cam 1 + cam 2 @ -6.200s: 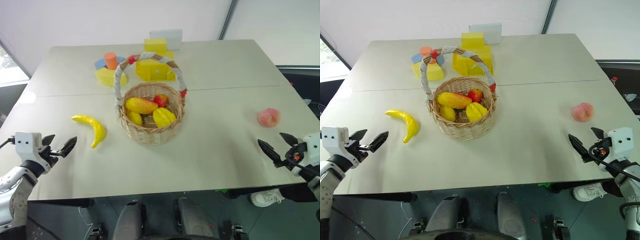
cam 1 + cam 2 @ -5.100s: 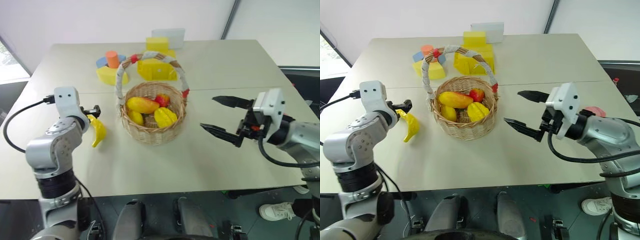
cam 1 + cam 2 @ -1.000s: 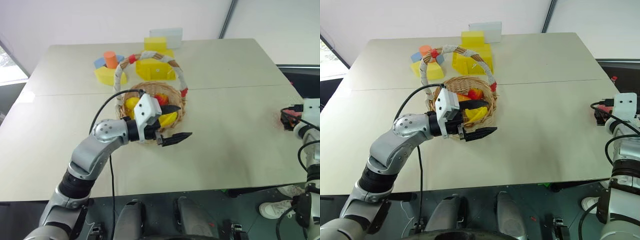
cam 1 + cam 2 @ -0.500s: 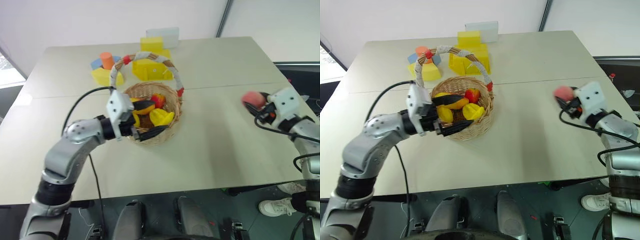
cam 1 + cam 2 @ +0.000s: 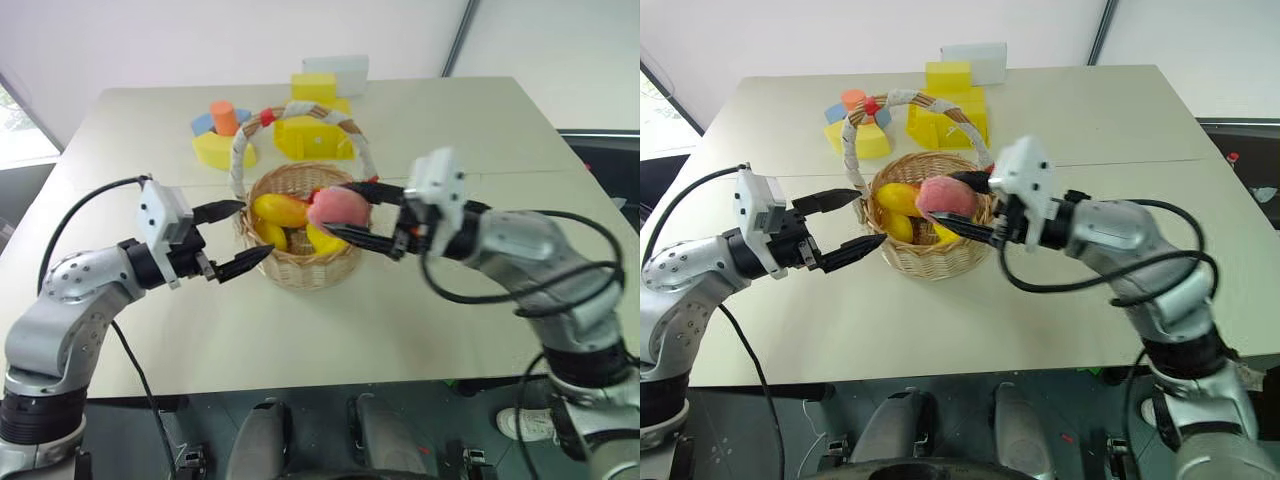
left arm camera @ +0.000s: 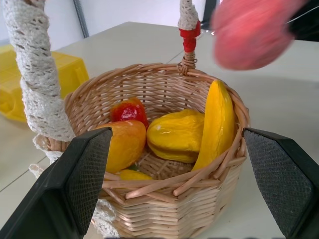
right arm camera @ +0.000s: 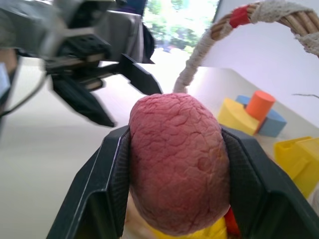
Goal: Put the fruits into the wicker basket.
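The wicker basket [image 5: 300,268] stands mid-table, its arched handle [image 5: 238,160] over it. Inside lie a yellow banana [image 6: 217,124], an orange-yellow mango piece [image 6: 122,144], a yellow ridged fruit [image 6: 174,135] and a red piece [image 6: 128,110]. The pink-red peach [image 5: 337,210] hangs just above the basket's rim. My right gripper [image 5: 332,209] is shut on it, one finger on each side [image 7: 112,184]. Just left of the basket, my left gripper [image 5: 255,229] is open and holds nothing.
Behind the basket stand foam blocks [image 5: 222,135], a yellow box [image 5: 312,138] and a white box [image 5: 335,72]. Bare tabletop [image 5: 480,130] lies on the right and in front of the basket.
My right arm has swung in from the table's right edge, carrying the peach to above the basket. My left gripper has drawn back from the basket to its left side, staying open.
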